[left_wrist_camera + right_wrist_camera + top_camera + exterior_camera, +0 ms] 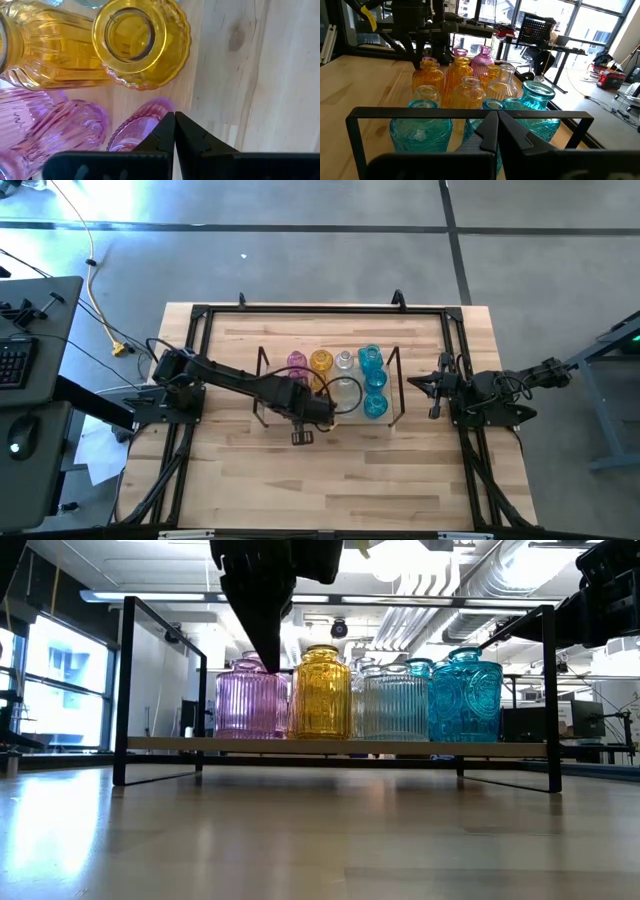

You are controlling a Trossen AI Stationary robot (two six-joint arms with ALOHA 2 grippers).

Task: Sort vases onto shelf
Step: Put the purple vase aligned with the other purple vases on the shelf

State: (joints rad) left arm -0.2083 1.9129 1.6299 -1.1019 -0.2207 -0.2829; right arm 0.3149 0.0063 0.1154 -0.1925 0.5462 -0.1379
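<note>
Shelf sits mid-table; vases clustered on it between wire end frames, bare board left of cluster, open table all round shelf. High view count: three cyan, two pink, about two amber, about two clear; overlaps hide some. Left gripper reaches over shelf's near edge beside pink vase, fingers pressed together, holding nothing. Right gripper waits just outside shelf's right frame, closed, empty.
</note>
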